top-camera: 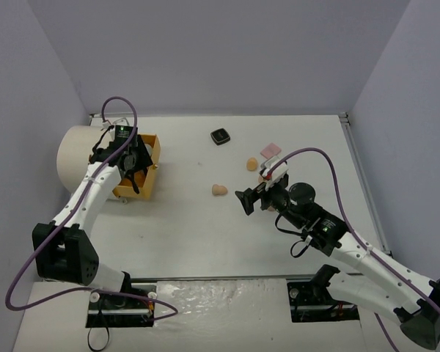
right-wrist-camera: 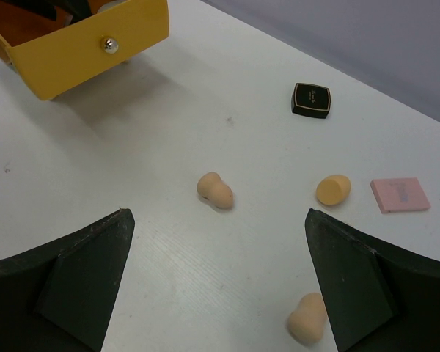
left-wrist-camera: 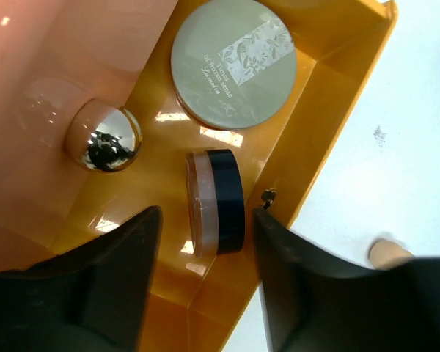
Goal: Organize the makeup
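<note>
Splayed black fingers (right-wrist-camera: 81, 282) of the right gripper (top-camera: 246, 201) frame the tabletop as it hangs open and empty-handed above the scattered makeup. One peach sponge (right-wrist-camera: 215, 191) lies dead ahead between the jaws, on the side toward the yellow drawer (right-wrist-camera: 66, 62). Its long axis slants across the line of approach, and the right arm is plainly the nearer one. Four sponges are out on the table (right-wrist-camera: 169, 117) in all. A second sponge (right-wrist-camera: 333, 189) rests further right, near a single pink square pad (right-wrist-camera: 400, 194), and a third sponge (right-wrist-camera: 308, 319) sits close in by the right finger. One black square compact (right-wrist-camera: 310, 100) lies well beyond. At far left, the left gripper (top-camera: 134, 158) is down inside the drawer, jaws parted and gripping nothing. They flank one dark round compact (left-wrist-camera: 218, 202) standing on edge, and one pale green disc (left-wrist-camera: 233, 62) lies flat just past it.
</note>
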Action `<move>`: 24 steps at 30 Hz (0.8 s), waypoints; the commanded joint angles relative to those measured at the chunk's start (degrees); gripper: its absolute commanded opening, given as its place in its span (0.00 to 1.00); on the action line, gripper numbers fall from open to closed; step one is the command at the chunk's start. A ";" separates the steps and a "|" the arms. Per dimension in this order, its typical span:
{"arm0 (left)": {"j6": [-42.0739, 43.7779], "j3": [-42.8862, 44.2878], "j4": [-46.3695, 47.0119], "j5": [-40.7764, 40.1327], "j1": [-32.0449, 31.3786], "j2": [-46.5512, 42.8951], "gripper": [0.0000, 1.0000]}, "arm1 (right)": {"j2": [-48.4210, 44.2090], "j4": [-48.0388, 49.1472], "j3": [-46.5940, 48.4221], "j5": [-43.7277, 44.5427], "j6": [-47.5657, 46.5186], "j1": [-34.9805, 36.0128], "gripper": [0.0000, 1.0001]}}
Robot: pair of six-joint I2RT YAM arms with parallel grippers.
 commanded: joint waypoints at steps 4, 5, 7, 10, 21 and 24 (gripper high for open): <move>-3.12 0.12 2.29 -0.90 0.52 -5.93 0.75 | -1.13 3.43 0.10 0.25 0.13 -0.48 1.00; -2.97 0.12 2.29 -0.81 0.52 -6.36 0.77 | -1.03 3.43 0.24 0.25 0.23 -0.48 1.00; -2.54 0.66 2.14 -0.31 0.52 -7.21 0.81 | -0.69 3.35 0.52 1.80 0.41 -0.56 1.00; -1.58 1.64 1.13 1.24 0.52 -7.98 0.82 | -0.28 3.25 1.11 3.21 0.83 -0.56 1.00; 4.61 4.91 -1.37 8.35 0.50 -13.72 0.69 | 3.96 0.67 4.84 17.78 5.38 -2.76 1.00; 8.05 5.90 -2.68 9.90 0.49 -15.76 0.69 | 9.25 -1.56 8.42 18.76 7.46 -8.40 1.00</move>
